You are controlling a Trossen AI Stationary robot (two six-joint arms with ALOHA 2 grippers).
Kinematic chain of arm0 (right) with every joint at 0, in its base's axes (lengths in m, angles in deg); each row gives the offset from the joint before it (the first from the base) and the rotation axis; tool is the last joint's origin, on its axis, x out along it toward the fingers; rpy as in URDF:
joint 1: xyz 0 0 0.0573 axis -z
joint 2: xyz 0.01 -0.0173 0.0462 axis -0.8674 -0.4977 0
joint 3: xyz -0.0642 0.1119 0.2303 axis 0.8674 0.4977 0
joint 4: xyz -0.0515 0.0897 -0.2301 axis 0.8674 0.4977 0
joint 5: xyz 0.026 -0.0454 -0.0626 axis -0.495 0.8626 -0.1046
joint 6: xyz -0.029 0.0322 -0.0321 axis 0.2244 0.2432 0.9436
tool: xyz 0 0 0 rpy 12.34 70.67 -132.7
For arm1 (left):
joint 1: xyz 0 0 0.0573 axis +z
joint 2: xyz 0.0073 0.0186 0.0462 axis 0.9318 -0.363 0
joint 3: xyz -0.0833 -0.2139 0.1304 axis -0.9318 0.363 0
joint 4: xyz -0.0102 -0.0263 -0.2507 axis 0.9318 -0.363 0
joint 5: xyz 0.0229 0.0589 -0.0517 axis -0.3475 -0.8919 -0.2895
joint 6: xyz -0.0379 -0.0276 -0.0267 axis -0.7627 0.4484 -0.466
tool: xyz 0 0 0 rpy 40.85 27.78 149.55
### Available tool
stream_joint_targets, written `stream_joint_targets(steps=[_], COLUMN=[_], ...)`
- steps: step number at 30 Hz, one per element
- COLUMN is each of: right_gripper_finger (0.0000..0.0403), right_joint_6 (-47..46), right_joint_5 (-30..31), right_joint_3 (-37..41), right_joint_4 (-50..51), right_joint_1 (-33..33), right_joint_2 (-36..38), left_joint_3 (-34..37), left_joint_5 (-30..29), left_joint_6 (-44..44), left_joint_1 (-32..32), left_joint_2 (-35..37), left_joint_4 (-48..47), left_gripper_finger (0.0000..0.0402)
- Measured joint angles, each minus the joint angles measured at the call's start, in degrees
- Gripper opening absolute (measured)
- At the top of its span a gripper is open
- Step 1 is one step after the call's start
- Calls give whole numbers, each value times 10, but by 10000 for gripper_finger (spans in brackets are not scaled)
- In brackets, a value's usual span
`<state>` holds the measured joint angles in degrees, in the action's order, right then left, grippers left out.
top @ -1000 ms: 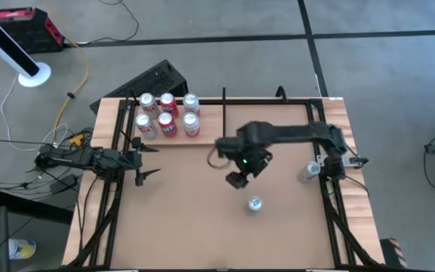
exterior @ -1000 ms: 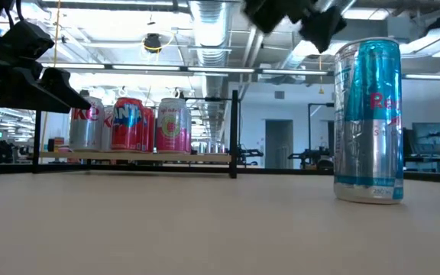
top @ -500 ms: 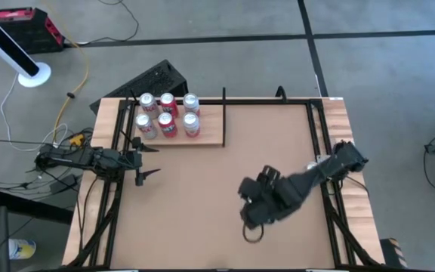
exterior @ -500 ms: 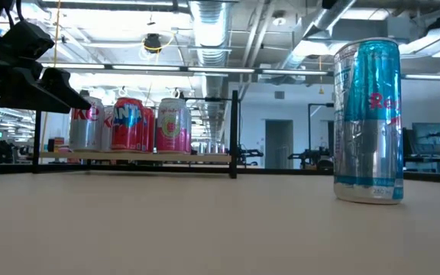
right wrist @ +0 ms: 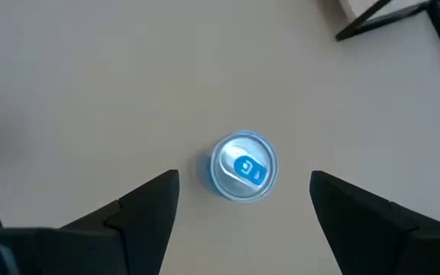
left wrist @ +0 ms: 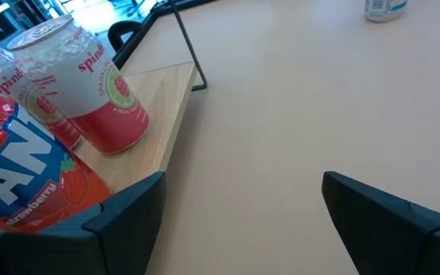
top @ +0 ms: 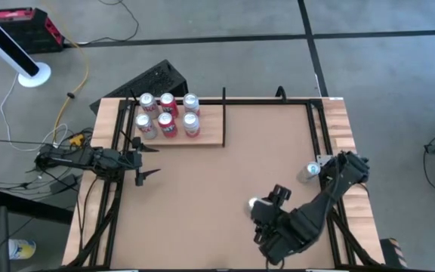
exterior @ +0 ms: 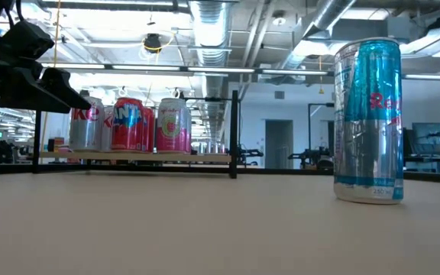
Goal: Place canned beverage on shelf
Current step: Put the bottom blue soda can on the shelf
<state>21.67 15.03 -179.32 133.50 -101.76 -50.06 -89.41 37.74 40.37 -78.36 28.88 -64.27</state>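
A slim blue-and-silver can point(right wrist: 243, 166) stands upright on the brown tabletop, near the near right; it also shows in the low view point(exterior: 369, 122) and half hidden under my right arm in the high view point(top: 254, 202). My right gripper point(right wrist: 243, 183) is open and points down above it, a finger on either side, touching nothing. The pale wood shelf point(top: 210, 125) lies at the far left with several cans standing on it. My left gripper point(left wrist: 239, 191) is open and empty, just near of the shelf point(left wrist: 159, 99).
A second silver can point(top: 308, 172) stands by the right arm's base. A thin black upright point(top: 223, 113) stands at the shelf's right end. Black frame rails run along the table's sides. Bare tabletop point(top: 195, 196) lies between the shelf and the can.
My right arm has swung from the middle of the table toward the near edge, passing over the blue-and-silver can, and its gripper now points down above that can. The can has stayed put.
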Motion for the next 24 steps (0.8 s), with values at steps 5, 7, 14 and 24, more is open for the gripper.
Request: stream_joint_targets(steps=[5, 7, 14, 24], right_gripper_finger=[318, 318, 318, 317], right_joint_6=[28, 40, 5, 8], right_joint_5=[49, 74, 113, 113], right_joint_3=[0, 0, 94, 389], right_joint_4=[4, 5, -8, -303], right_joint_1=[-14, -16, -22, -39], right_joint_2=[1, 4, 46, 266], left_joint_3=[0, 0, 0, 0], left_joint_5=[0, 0, 0, 0], left_joint_6=[0, 0, 0, 0], left_joint_1=[0, 0, 0, 0], left_joint_2=[0, 0, 0, 0], left_joint_4=[0, 0, 0, 0], left_gripper_finger=[336, 336, 336, 336])
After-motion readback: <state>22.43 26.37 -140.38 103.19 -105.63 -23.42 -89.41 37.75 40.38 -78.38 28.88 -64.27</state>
